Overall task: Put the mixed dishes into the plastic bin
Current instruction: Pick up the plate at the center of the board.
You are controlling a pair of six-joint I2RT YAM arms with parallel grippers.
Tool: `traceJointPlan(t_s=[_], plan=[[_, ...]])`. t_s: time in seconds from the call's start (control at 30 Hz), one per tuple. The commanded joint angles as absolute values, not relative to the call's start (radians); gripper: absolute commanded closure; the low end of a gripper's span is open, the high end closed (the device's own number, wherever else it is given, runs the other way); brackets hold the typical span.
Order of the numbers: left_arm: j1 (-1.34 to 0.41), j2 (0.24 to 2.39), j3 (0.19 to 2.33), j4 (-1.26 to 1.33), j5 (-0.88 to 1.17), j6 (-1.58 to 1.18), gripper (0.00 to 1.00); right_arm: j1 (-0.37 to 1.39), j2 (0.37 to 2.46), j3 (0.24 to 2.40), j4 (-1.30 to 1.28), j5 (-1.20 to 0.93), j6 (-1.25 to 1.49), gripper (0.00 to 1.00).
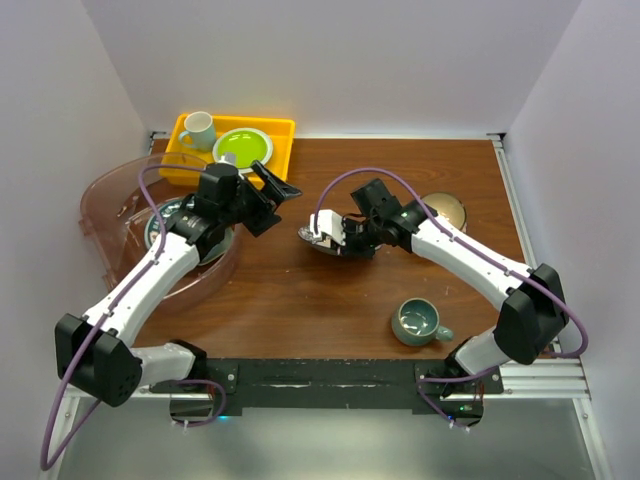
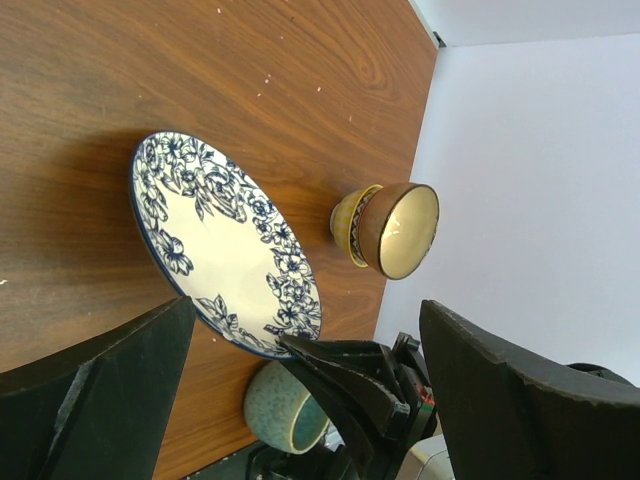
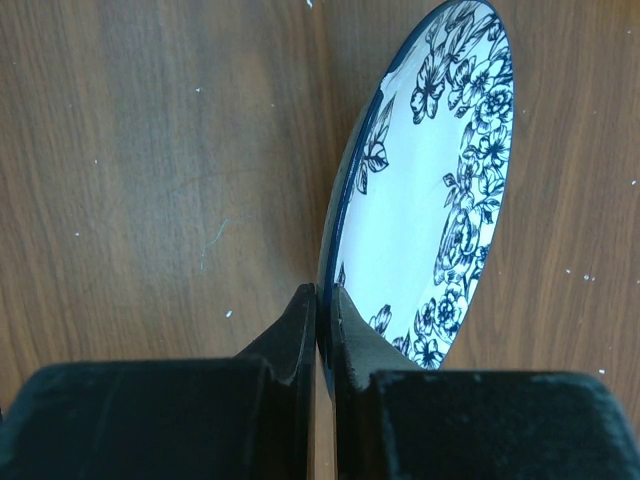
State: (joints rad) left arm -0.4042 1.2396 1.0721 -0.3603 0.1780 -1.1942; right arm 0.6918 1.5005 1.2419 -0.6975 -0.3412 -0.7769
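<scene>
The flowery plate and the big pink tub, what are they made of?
The plate looks like glazed ceramic: glossy white with printed blue flowers and a thin hard rim. The tub looks like clear pinkish plastic: you can see right through its wall.

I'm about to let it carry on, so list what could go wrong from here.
1. The right end effector pinches the plate only at its thin rim, with the plate tilted. It may slip or swing out and clatter on the table.
2. The open left end effector stands between plate and bin, so a carry across may clip it.
</scene>
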Motion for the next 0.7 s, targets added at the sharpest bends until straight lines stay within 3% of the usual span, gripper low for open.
traceJointPlan(t_s=[0.0, 0.67], plan=[[-0.416, 1.244, 1.115, -0.318, 0.183, -1.218, 0.00, 0.700, 1.430, 1.322, -0.632, -0.379, -0.785, 1.00], [-0.453, 1.307, 1.134, -0.370, 0.164, -1.298, 0.00, 0.712, 1.436, 1.370, -0.647, -0.382, -0.782, 1.00]])
